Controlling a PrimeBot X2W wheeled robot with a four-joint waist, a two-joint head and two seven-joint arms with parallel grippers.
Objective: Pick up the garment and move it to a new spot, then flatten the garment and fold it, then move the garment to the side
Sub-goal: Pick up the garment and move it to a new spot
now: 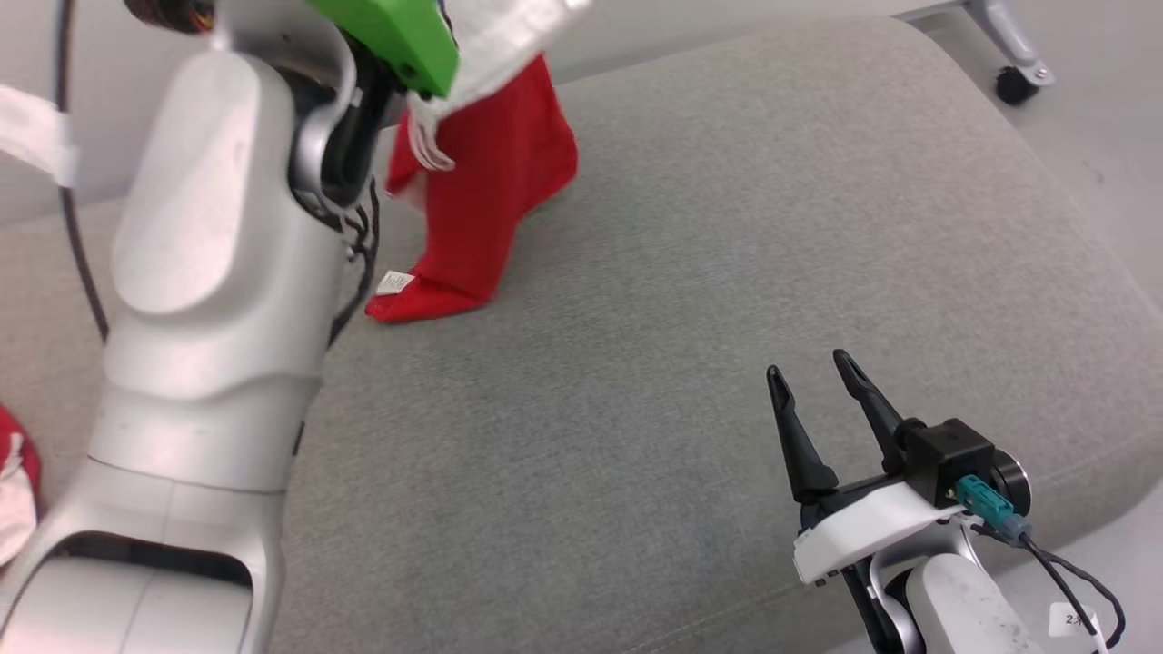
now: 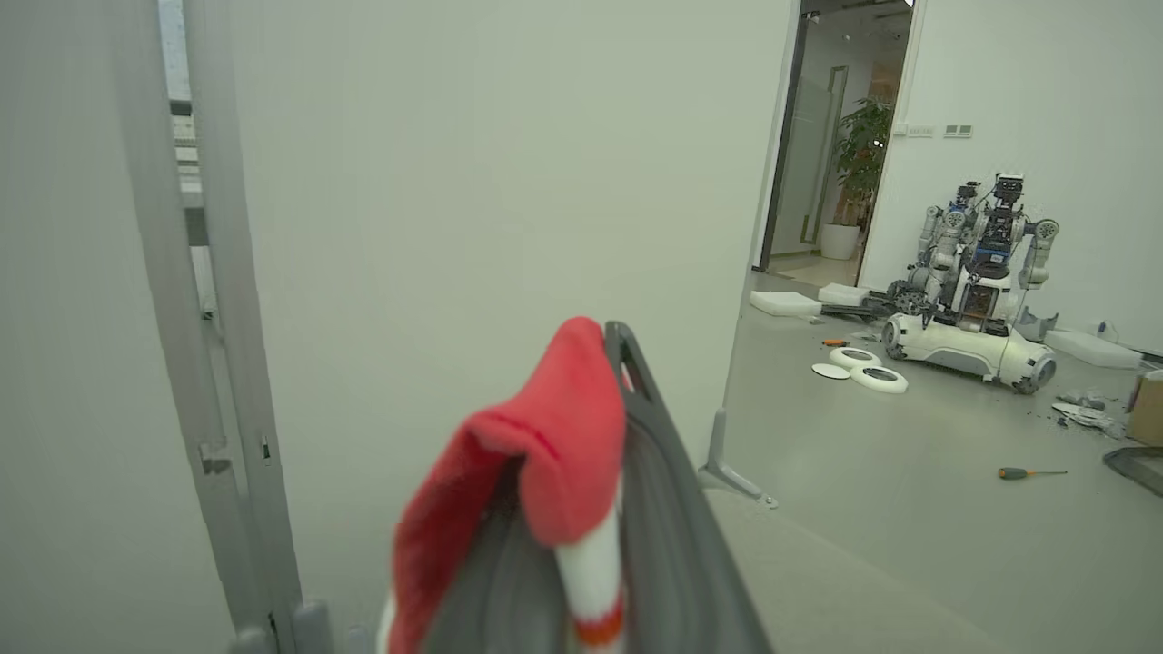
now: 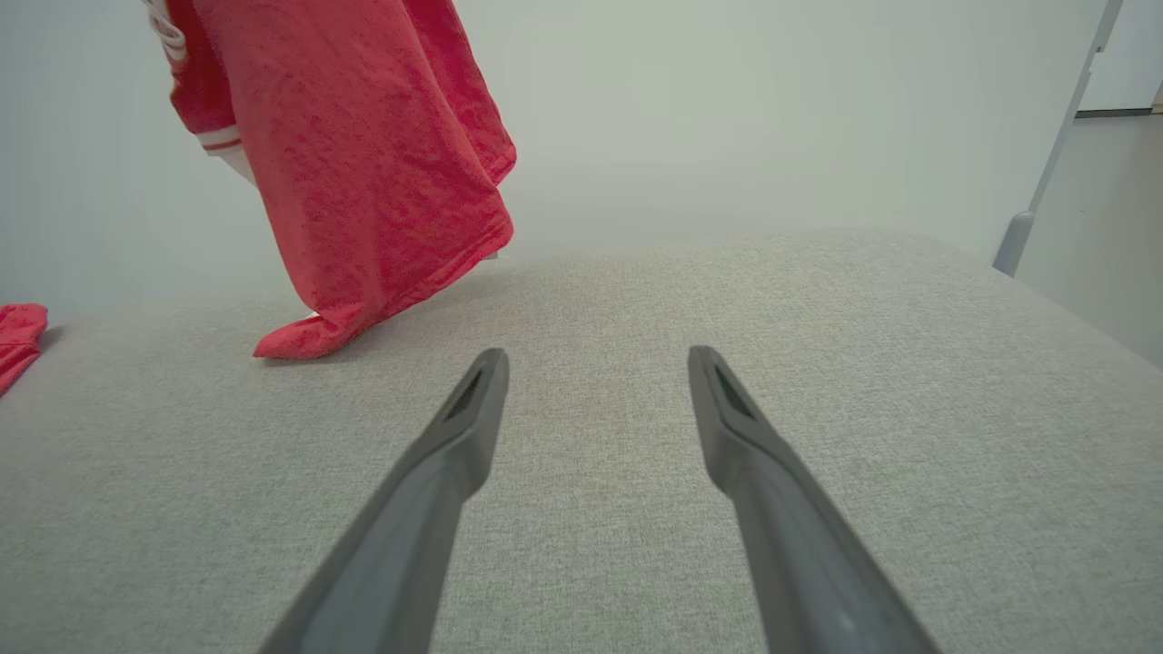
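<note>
The garment [image 1: 491, 182] is red with white striped trim. It hangs from above, and its lower end with a small white label rests on the grey cushion [image 1: 681, 272]. In the left wrist view my left gripper [image 2: 591, 363] is shut on a fold of the garment [image 2: 545, 454], raised high and facing a white wall. My pale left arm [image 1: 209, 272] rises at the left of the head view. My right gripper [image 1: 809, 365] hovers low over the cushion's near right part, open and empty. In the right wrist view the right gripper [image 3: 595, 359] points toward the hanging garment [image 3: 363, 136], well short of it.
Another red and white cloth [image 1: 14, 481] lies at the cushion's left edge, also the red cloth [image 3: 18, 331]. A caster wheel [image 1: 1013, 82] of a frame stands beyond the far right corner. Across the floor are another robot [image 2: 972, 291] and a screwdriver [image 2: 1027, 472].
</note>
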